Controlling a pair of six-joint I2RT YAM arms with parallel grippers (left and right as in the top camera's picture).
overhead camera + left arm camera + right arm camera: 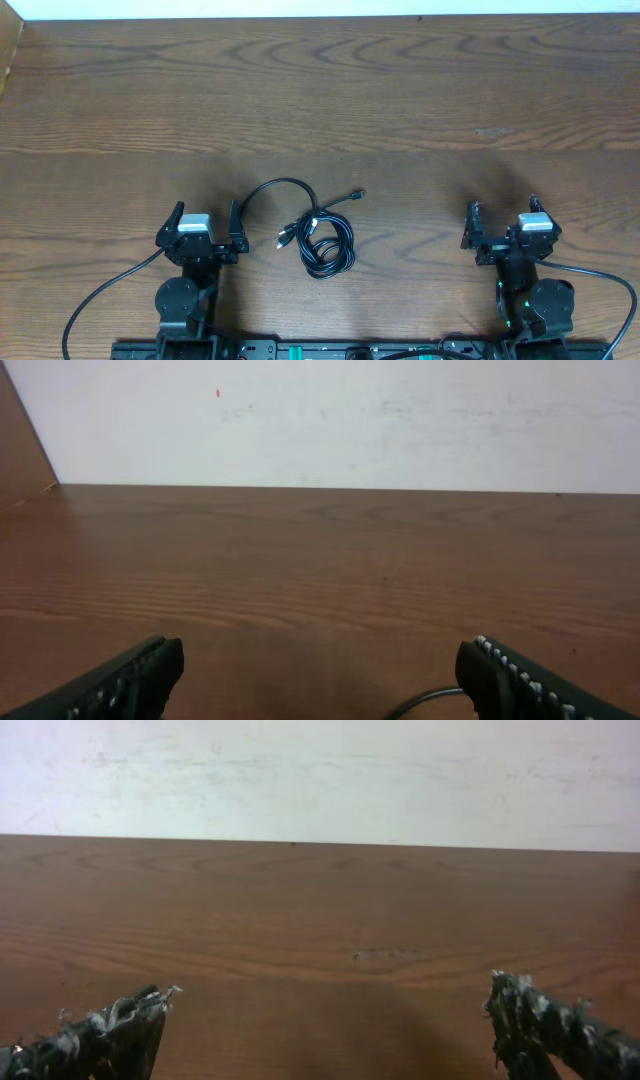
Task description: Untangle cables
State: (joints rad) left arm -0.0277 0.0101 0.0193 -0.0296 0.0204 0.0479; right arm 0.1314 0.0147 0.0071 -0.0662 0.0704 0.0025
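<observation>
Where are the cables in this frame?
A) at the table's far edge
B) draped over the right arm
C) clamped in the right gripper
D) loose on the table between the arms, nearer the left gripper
D: overhead, the cables lie loose on the table, close by the open left gripper and well apart from the open right gripper.

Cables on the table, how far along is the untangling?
Done: nothing visible. The thin black cables lie in one overlapping coiled bundle, with a loose loop arcing toward the left gripper. In hand: nothing. That gripper and the right gripper are both open and empty, flanking the bundle. Left: all the separating.
</observation>
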